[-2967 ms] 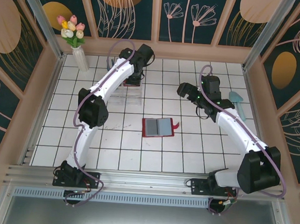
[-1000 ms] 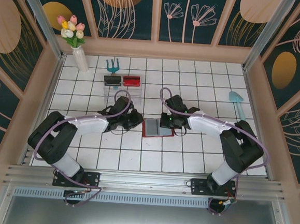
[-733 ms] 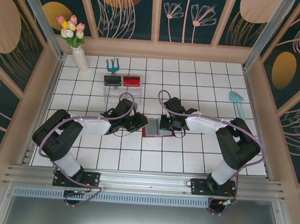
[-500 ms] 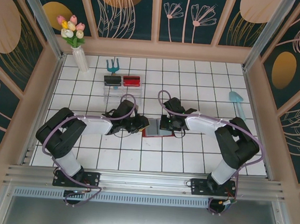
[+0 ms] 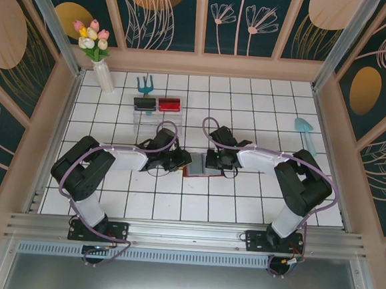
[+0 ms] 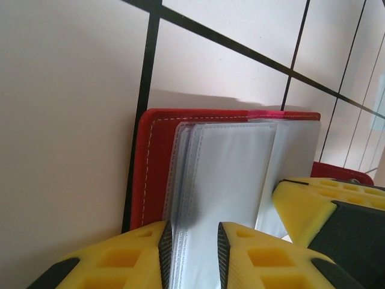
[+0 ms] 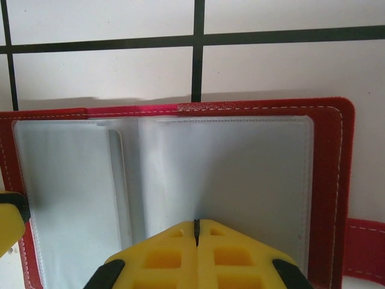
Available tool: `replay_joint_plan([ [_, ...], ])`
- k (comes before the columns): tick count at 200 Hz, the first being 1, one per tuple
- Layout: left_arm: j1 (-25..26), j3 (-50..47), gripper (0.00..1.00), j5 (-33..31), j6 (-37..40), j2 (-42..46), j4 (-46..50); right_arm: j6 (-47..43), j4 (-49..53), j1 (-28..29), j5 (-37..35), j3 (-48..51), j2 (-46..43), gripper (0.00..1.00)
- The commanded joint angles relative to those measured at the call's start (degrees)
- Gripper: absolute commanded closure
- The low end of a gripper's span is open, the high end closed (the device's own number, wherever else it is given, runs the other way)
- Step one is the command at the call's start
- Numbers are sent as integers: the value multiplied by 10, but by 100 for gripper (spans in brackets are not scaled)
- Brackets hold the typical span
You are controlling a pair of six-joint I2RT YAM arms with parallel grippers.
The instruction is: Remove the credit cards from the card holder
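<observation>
Left end effector [image 6: 191, 256] has just spread slightly over the card holder [image 6: 151, 162] at centre frame, right end effector [image 7: 197, 241] pressed together steadying it; extraction looks imminent.

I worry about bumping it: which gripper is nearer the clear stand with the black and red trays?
Left. The left gripper sits at the card holder's left edge, close to the clear stand; the right gripper is over the holder's right half, farther away.
</observation>
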State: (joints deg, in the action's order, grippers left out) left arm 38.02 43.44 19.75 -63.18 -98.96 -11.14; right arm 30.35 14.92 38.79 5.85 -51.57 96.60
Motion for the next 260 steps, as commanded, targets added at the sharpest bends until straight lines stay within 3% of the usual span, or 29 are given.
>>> replay_joint_plan([
  [1, 4, 15, 70, -23, 23, -1, 38, 1, -5, 2, -7, 2, 13, 100],
  [197, 15, 18, 71, 83, -8, -2, -108, 11, 0, 0, -15, 7, 7, 100],
  [219, 15, 21, 77, 83, -11, -8, -113, 14, 1, -9, -16, 11, -11, 100],
  [234, 15, 17, 89, 85, -17, -8, -127, 16, 0, -17, -15, 16, -26, 100],
  [260, 15, 14, 87, 96, -31, -18, -155, 15, -2, -32, -9, 26, -41, 100],
])
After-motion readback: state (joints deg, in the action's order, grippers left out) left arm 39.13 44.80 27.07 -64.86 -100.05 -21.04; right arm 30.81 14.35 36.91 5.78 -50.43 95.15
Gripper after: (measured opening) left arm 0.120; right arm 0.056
